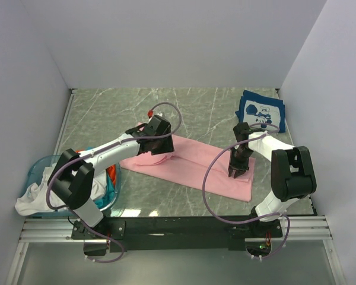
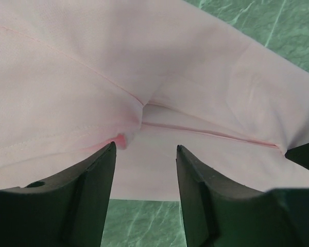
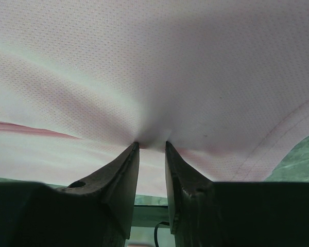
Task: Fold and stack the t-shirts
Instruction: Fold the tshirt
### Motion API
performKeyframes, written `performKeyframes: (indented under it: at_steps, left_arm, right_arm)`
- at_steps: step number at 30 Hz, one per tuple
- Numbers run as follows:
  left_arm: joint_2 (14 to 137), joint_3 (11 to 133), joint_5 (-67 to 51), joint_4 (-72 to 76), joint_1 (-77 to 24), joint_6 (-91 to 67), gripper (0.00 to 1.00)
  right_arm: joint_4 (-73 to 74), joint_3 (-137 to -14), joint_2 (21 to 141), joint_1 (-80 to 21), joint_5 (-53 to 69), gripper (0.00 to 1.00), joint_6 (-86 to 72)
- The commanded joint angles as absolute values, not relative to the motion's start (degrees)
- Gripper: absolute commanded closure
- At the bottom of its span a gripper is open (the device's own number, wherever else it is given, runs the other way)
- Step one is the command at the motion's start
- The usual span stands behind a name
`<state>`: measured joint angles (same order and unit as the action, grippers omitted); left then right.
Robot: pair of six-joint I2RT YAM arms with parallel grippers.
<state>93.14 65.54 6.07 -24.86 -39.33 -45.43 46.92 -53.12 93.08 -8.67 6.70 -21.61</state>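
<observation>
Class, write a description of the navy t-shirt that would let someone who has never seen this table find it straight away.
Start at the green marbled table and look to its far right corner. There the navy t-shirt lies folded into a small square, apart from the pink t-shirt spread in the middle. It alone is dark and bears a white cartoon print.

- No text, number, brand name or sign can be read in any of the views.
- A white cartoon print is seen on the navy t-shirt (image 1: 260,111), but it is too small for any letters to be made out.
- Only plain cloth and stitched seams are shown on the pink t-shirt (image 1: 193,165), both from above and in the two close wrist views.
</observation>
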Motion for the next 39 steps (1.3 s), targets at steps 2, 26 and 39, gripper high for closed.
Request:
performKeyframes:
  at_steps: [2, 26, 39]
  left_arm:
    - [93.1, 68.8, 7.6, -24.7, -39.5, -45.7, 0.44]
    - [100.5, 70.9, -4.0, -24.6, -39.6, -46.5, 0.44]
    - [100.3, 75.7, -2.1, -30.1, -39.0, -46.1, 0.43]
  right_arm:
    - [46.6, -53.1, 92.2, -9.3, 6.1, 0.66, -22.1]
    - [47.5, -54.6, 93.4, -9.3, 5.4, 0.66, -22.1]
    - [51.0, -58.1, 90.4, -9.3, 5.5, 0.66, -22.1]
